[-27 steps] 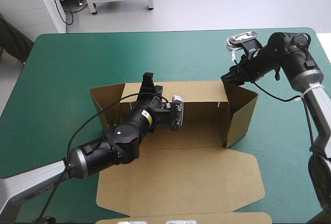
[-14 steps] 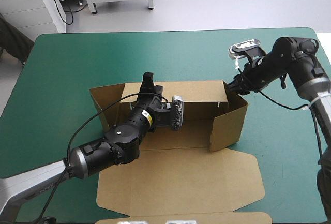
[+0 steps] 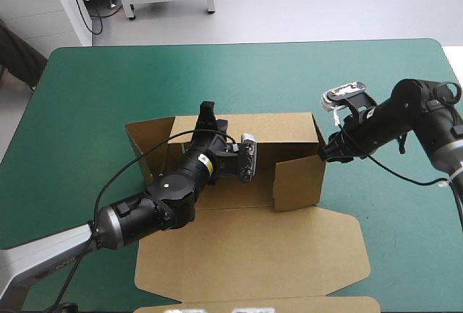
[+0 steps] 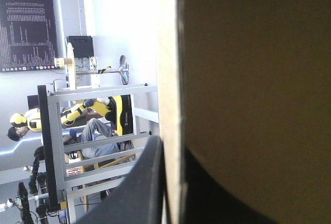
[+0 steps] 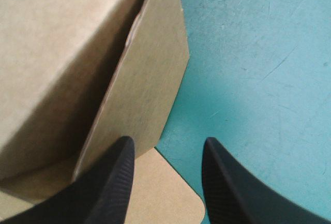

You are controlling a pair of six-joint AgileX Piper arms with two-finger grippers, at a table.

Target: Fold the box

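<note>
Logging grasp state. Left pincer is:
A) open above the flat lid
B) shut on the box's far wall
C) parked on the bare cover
B: the left pincer straddles the far wall of the box, its fingers all but shut on the board.

Grey floor, white cabinet beyond teal-green table.

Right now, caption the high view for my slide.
Left hand grips the box by its far wall; open right hand at the raised right wall.
</note>
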